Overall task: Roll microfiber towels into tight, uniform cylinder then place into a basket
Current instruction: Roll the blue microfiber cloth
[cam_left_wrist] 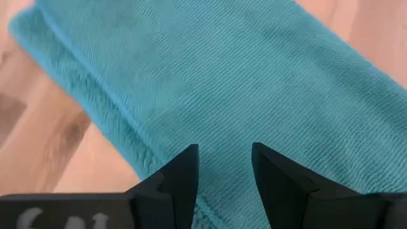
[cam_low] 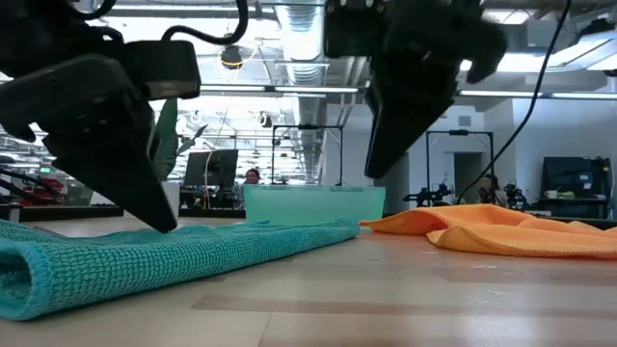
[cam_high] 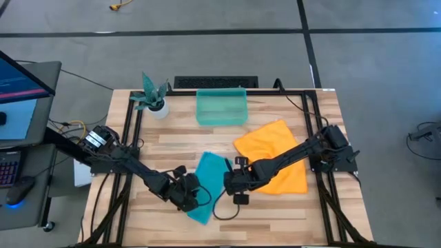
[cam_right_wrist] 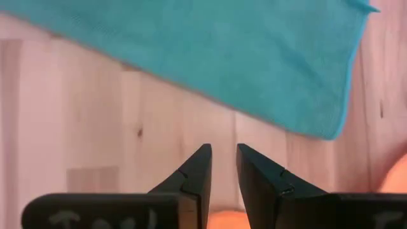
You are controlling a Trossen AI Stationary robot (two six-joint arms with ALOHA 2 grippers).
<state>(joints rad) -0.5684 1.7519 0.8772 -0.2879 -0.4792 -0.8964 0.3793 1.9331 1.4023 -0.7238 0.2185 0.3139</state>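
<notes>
Teal towel (cam_low: 145, 255) lies folded at six o'clock on my surface (cam_high: 275, 213); left gripper (cam_left_wrist: 224, 166) above it, right gripper (cam_right_wrist: 221, 166) beside it, both fingers apart, empty. Soft, light, grippy: I'd pinch its near edge.

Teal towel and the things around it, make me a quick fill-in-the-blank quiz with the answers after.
1. The left gripper hangs over the ____ towel.
2. The right gripper has bare ____ under its open fingers.
3. The orange towel lies ____, not rolled.
4. The basket holds ____ towels.

Missing words: teal; wood; spread out; no
</notes>
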